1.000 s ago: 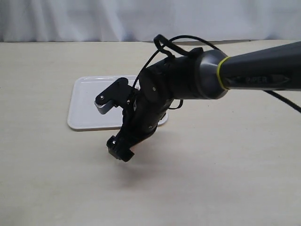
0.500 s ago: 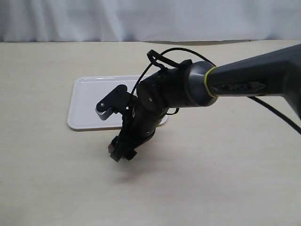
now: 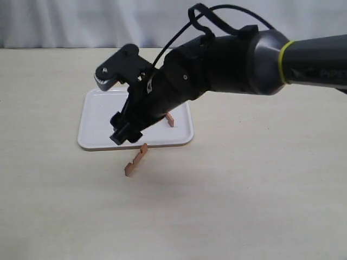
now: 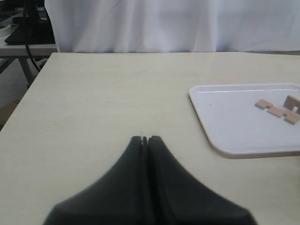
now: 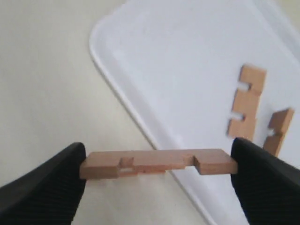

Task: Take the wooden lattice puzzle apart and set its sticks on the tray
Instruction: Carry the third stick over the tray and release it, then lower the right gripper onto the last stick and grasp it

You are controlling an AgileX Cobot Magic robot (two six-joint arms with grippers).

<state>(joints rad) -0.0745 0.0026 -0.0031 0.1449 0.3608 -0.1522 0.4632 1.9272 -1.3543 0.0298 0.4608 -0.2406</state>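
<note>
My right gripper point(image 5: 158, 163) is shut on a notched reddish-brown stick point(image 5: 211, 164), gripped end to end between its black fingers point(image 5: 56, 183). It hangs over the front rim of the white tray point(image 5: 178, 70). Two more sticks point(image 5: 247, 103) lie on the tray. In the exterior view the right gripper point(image 3: 122, 134) hovers over the tray point(image 3: 97, 119) near its front edge, and the held stick is hidden there. Another stick point(image 3: 135, 160) stands on edge on the table just in front of the tray. My left gripper point(image 4: 145, 138) is shut on nothing, left of the tray point(image 4: 234, 122).
The big right arm point(image 3: 227, 59) reaches from the right across the tray's back right part. One stick point(image 3: 169, 119) shows on the tray beside the arm. The beige table point(image 3: 244, 189) stretches around, with a white curtain behind.
My right gripper has risen from the table in front of the tray and moved up-left over the tray's front edge. A stick now shows on the table where the gripper was.
</note>
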